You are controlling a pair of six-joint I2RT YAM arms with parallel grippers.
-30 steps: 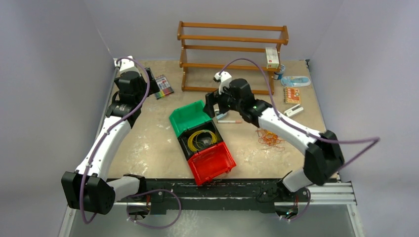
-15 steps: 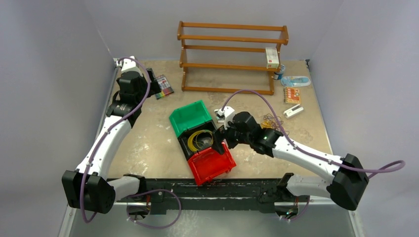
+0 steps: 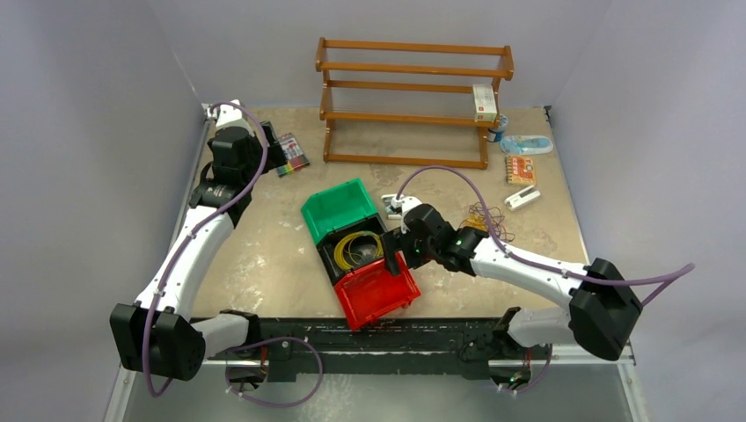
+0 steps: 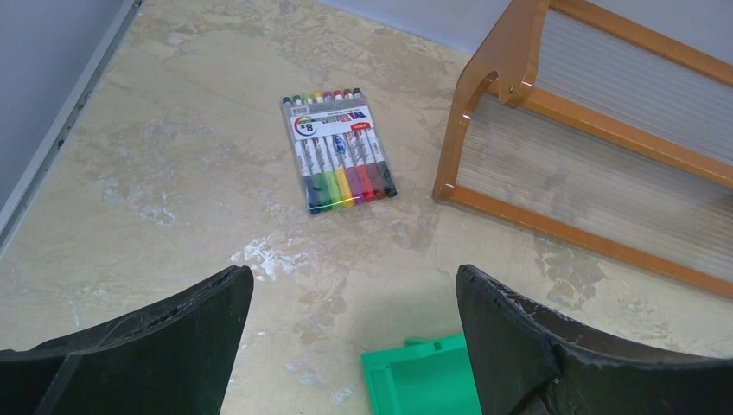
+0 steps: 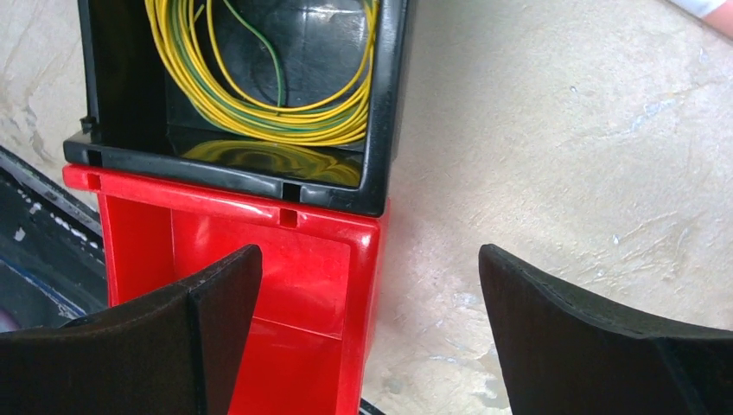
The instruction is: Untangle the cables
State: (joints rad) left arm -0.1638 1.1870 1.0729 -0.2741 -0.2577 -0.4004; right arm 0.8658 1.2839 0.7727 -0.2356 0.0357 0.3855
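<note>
1. Yellow cables (image 3: 356, 249): coiled in black bin (image 5: 391, 104), frame centre.
2. Orange cables (image 3: 481, 215): loose on worktop (image 3: 264, 246), right of centre.
3. Left fingers (image 4: 156, 346), right fingers (image 5: 588, 346): both spread wide, holding nothing.

A marker pack (image 4: 339, 151) is lying flat ahead of the left gripper (image 4: 353, 284), and a wooden rack (image 4: 461, 147) is standing ahead and to its right. A green bin (image 4: 423, 376) is showing between its fingertips. Below the right gripper (image 5: 370, 258), a red bin (image 5: 294, 285) is sitting against a black bin (image 5: 385, 104) just ahead.
</note>
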